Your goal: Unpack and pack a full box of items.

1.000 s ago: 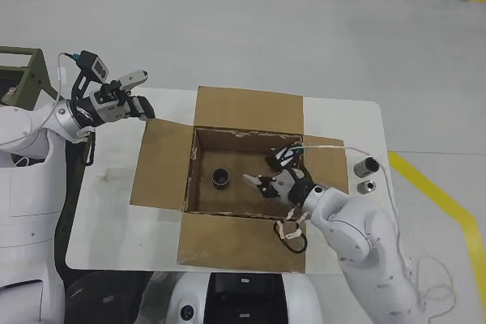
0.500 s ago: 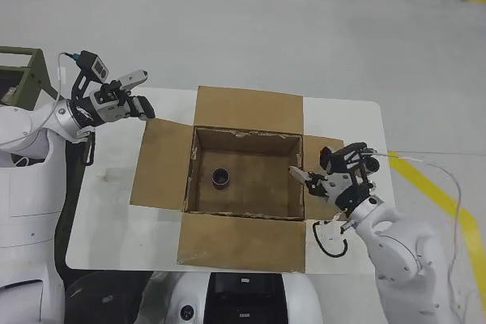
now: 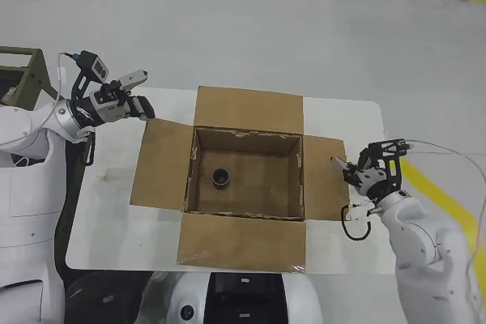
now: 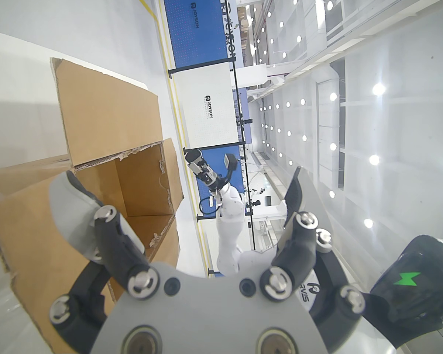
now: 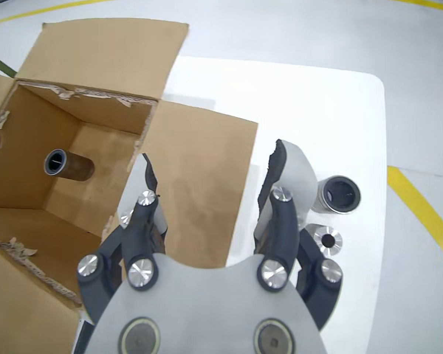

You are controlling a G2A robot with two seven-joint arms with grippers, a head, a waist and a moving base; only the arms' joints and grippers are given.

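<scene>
Brown cardboard forms the box (image 3: 247, 121), which sits open in the middle of the white table (image 3: 113, 219) in the top view, all four flaps folded outward; on its floor, nearer the wall on the left arm's side, a single dark cylinder (image 3: 221, 176) is seen end-on from above. The left gripper (image 3: 142, 93) hangs over the far corner of the table on its own side, apart from the box's flap, fingers spread and nothing between them; the right gripper (image 3: 344, 170) is at the outer edge of the opposite flap, over the table, and from above its opening is hard to judge.

In the left wrist view the left gripper (image 4: 181, 186) is spread wide and empty, both fingers (image 4: 70, 193) far apart; the box (image 4: 107, 112) rises beside it, one flap standing up, and the other arm's gripper (image 4: 210, 174) shows far off beyond the box.

In the right wrist view the right gripper (image 5: 212, 163) is parted wide above the flat flap and grips nothing; the box (image 5: 96, 56) lies open ahead, the brown cylinder (image 5: 72, 165) alone on its floor, dark rim toward the camera. On the table (image 5: 317, 112), just past the flap's edge and close beside one finger, rest a metal sleeve (image 5: 337, 195) with a dark bore and a small silvery piece (image 5: 326, 239) with a central hole, near each other; a yellow line (image 5: 421, 204) runs on the floor beyond.
</scene>
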